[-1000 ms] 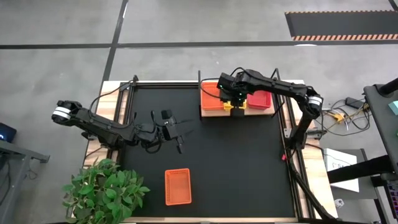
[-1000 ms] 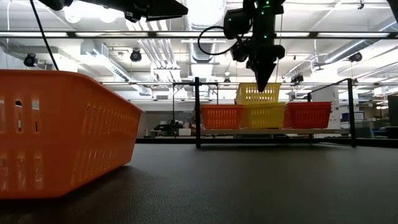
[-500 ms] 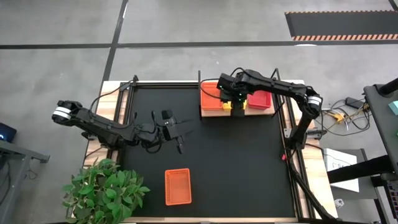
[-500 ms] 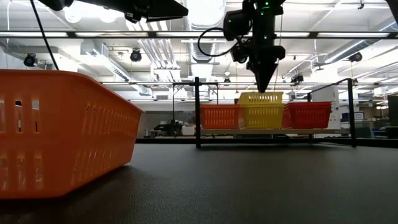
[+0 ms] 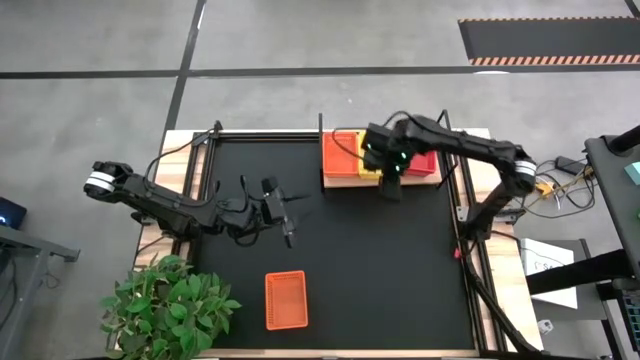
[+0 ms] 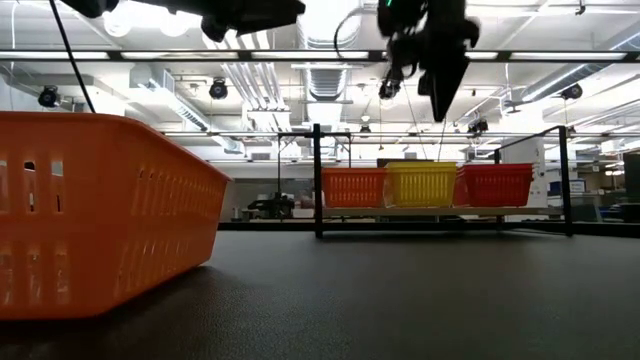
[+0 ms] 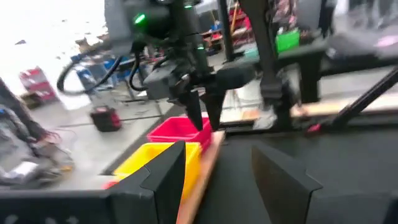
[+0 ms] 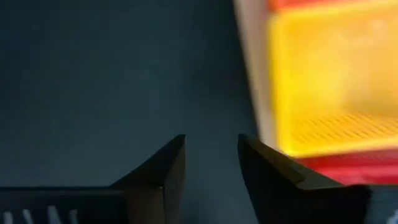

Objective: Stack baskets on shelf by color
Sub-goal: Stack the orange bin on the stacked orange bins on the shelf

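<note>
The shelf [image 5: 345, 181] stands at the mat's far side with an orange basket [image 6: 355, 187], a yellow basket [image 6: 420, 184] and a red basket [image 6: 495, 184] side by side on its board. My right gripper [image 6: 440, 95] hangs open above and just in front of the yellow one, and nothing is between its fingers [image 8: 168, 174]. Another orange basket [image 5: 285, 300] lies flat on the mat near the front edge. My left gripper [image 5: 290, 215] waits open over the mat's left half.
A potted plant [image 5: 170, 305] stands at the table's near left corner. Thin black posts [image 6: 318, 180] rise at the shelf's ends. The black mat [image 5: 380, 270] lies bare between the shelf and the front orange basket.
My right gripper has lowered a yellow basket into the yellow one on the shelf and let go of it. It has then risen and drawn back toward the table's near edge. The yellow basket now sits nested and level with its neighbours.
</note>
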`<control>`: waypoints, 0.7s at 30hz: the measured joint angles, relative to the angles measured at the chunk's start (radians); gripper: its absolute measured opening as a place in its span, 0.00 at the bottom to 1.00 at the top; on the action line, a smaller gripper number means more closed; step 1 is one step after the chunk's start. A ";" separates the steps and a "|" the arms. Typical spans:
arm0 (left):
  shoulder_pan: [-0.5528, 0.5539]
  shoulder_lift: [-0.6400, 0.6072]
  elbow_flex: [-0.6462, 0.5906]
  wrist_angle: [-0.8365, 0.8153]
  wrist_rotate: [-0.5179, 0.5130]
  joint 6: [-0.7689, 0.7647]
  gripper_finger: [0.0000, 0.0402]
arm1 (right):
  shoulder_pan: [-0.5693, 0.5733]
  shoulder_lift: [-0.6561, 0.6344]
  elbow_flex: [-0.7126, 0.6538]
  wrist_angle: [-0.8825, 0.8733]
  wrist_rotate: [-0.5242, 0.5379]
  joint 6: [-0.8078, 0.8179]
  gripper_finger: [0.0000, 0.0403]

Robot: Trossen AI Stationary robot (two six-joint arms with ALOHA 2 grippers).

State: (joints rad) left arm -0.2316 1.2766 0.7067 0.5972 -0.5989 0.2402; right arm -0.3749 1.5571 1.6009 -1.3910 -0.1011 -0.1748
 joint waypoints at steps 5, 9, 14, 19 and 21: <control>-0.030 0.016 0.001 0.013 0.113 -0.147 0.42 | 0.164 -0.162 -0.163 0.167 -0.021 0.073 0.30; -0.082 0.063 0.005 0.051 0.143 -0.192 0.42 | 0.337 -0.304 -0.333 0.383 0.000 0.135 0.27; -0.151 0.158 0.024 0.055 0.143 -0.306 0.42 | 0.533 -0.424 -0.549 0.705 0.016 0.155 0.27; -0.217 0.246 0.060 0.044 0.126 -0.467 0.42 | 0.662 -0.449 -0.705 0.984 0.022 0.108 0.27; -0.244 0.255 0.077 0.038 0.126 -0.533 0.42 | 0.690 -0.440 -0.731 1.031 0.023 0.084 0.27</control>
State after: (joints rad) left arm -0.4756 1.5314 0.7840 0.6354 -0.4730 -0.2924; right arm 0.3155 1.1172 0.8695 -0.3600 -0.0781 -0.0903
